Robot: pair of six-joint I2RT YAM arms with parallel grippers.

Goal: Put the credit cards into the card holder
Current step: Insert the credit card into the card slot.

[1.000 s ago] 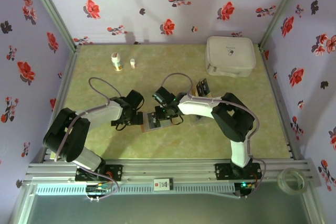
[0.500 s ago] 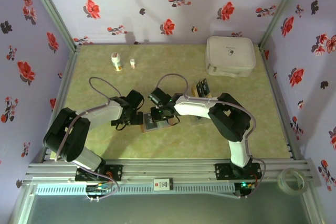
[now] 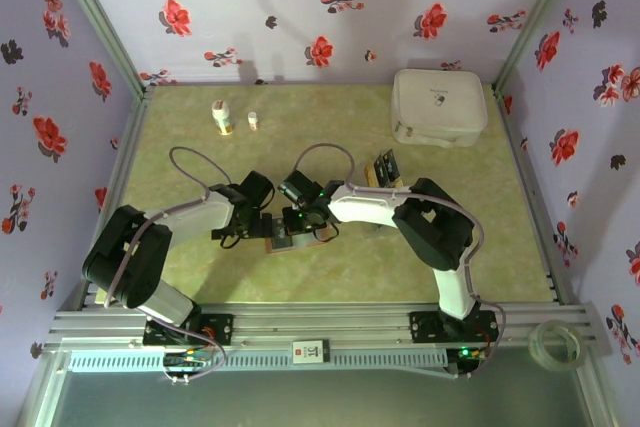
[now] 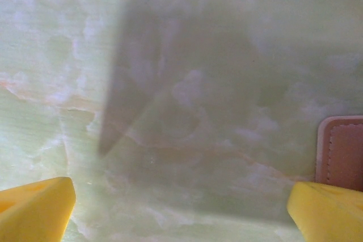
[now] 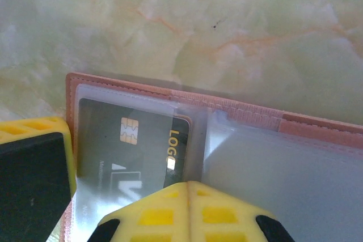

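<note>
The card holder [image 5: 238, 107] lies open on the table, reddish-brown rim and clear sleeves up. A black credit card [image 5: 127, 140] with a gold chip sits inside its left sleeve. My right gripper [image 5: 190, 188] is shut, its yellow tips pressed together at that card's right edge. In the top view the right gripper [image 3: 296, 222] is over the card holder [image 3: 312, 236], and my left gripper [image 3: 265, 225] sits just left of it. My left gripper [image 4: 181, 213] is open over bare table, the card holder's corner [image 4: 343, 151] by its right finger. More credit cards [image 3: 385, 169] lie further right.
A large white rounded case [image 3: 440, 105] stands at the back right. Two small bottles [image 3: 222, 117] stand at the back left. A tape roll [image 3: 557, 342] lies outside the frame at the near right. Flowered walls close three sides.
My right gripper has slid left across the card holder, staying shut. The holder has shifted slightly left with it. The left arm has not moved.
</note>
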